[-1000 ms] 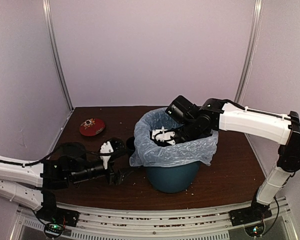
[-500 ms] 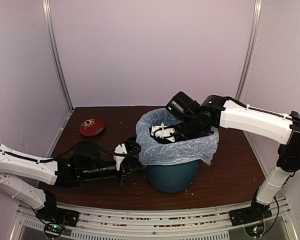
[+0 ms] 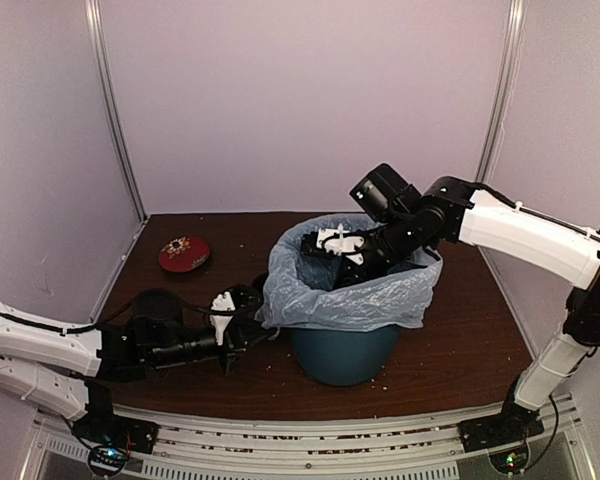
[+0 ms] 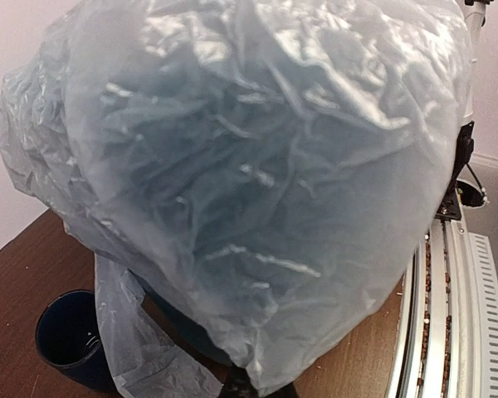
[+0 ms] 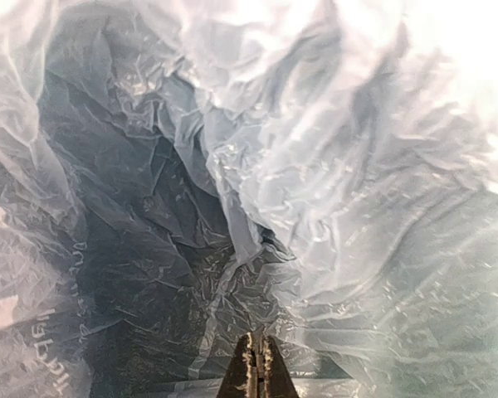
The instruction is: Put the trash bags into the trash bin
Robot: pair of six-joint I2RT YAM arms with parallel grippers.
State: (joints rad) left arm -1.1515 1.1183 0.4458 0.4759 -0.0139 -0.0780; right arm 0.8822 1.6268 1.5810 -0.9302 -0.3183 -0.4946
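Black left gripper (image 3: 248,322): low beside the bin's left flank, clenched; the wrist view shows its tips pinching the loose hem of the trash bag (image 3: 345,300).
Right gripper (image 5: 251,369): inside the bag mouth, below the rim, tips pressed together; can't tell if film is caught between them.
Bag: draped over the trash bin (image 3: 345,355), mouth open, skirt hanging outside at front and left; rear-left edge puffed above the rim, not seated.
Bin: upright mid-counter (image 3: 460,340); light plastic, probably slides or tips easily.
Step (my read): seat the liner by spreading it inside and drawing the hem down outside.
How, left: pull the hem down along the wall, not outward; a sideways tug would drag the bin.
How, right: press film down and out against the inner wall, slowly; thin film can tear or cling to the fingers.
Watch: dark blue mug (image 4: 66,340) just beside the bin on the left arm's side; keep arm and hem off it.
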